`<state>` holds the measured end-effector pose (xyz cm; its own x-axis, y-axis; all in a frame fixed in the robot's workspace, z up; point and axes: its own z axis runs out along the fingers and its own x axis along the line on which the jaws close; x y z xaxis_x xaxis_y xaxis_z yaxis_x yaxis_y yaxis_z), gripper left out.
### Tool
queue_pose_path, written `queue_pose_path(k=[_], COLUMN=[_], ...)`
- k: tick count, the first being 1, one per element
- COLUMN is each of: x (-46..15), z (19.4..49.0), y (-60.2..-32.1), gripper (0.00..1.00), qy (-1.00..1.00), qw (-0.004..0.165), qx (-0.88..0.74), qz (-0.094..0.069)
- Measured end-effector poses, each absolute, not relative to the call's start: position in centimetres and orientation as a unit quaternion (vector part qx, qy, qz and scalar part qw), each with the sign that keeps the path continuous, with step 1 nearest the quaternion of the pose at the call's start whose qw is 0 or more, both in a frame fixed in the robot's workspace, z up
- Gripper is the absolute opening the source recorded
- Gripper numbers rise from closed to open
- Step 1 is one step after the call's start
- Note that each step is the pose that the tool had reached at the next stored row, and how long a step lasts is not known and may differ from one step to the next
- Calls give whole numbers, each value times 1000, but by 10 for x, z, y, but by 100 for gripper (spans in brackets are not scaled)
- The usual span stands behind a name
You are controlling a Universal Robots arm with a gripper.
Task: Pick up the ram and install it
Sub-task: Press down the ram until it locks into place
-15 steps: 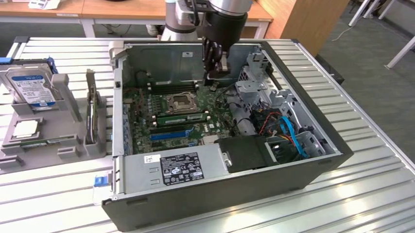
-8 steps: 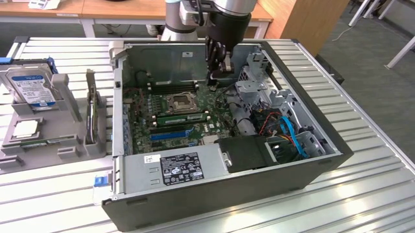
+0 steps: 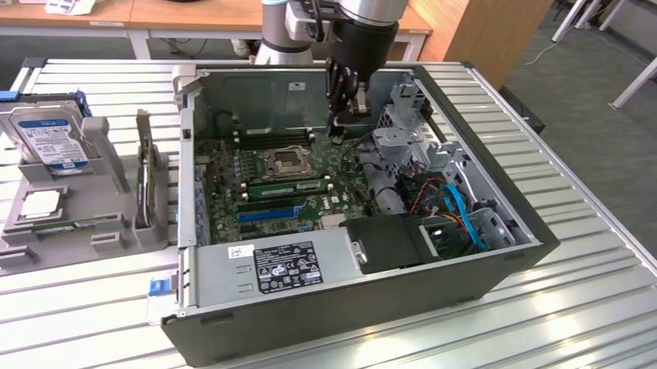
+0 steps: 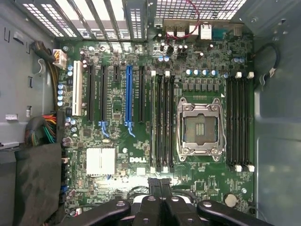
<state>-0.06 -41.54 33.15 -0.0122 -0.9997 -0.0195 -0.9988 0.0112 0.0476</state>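
Claw [image 3: 342, 125]: fingers drawn tight together, nothing seen between them; it hangs inside the open case, low over the far edge of the board.
Fingertips [image 4: 154, 183]: in the wrist view, pressed side by side above the board's edge, near the socket.
Ram [image 3: 288, 185]: well apart from the claw, standing in a slot on the board, just beside the socket, between it and the blue slot [image 3: 272, 211].
Socket [image 3: 285, 161]: square metal frame between the ram and a bank of dark slots.
Board [image 3: 344, 165]: green, lying flat in the bottom of the case.
Case [image 3: 493, 269]: on its side on the desk, open side up.
Holder [image 3: 103, 146]: grey, on the desk to the exterior view's left of the case; it carries a drive [image 3: 46, 138] and a chip [image 3: 41, 204].
Desk [image 3: 575, 307]: slatted metal.
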Motion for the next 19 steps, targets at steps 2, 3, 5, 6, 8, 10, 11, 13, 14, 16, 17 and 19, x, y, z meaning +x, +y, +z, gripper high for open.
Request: queue_pose_path(k=[2,3,5,6,8,10,11,13,14,16,17,19], x=[-1,-1,-1,-1,-1,-1,-1,-1,-1,-1,-1,-1], z=[329,328,326,325,324,322,321,319,318,317,316,314], y=[-415,-415,-415,-415,-415,-415,-415,-415,-415,-415,-415,-415], gripper=[10,10,10,10,10,10,10,10,10,10,10,10], qy=[-711,-711,-711,-711,-711,-711,-711,-711,-711,-711,-711,-711], qw=[10,10,10,10,10,10,10,10,10,10,10,10], qx=[703,703,703,703,703,703,703,703,703,703,703,703], qz=[-24,-24,-24,-24,-24,-24,-24,-24,-24,-24,-24,-24])
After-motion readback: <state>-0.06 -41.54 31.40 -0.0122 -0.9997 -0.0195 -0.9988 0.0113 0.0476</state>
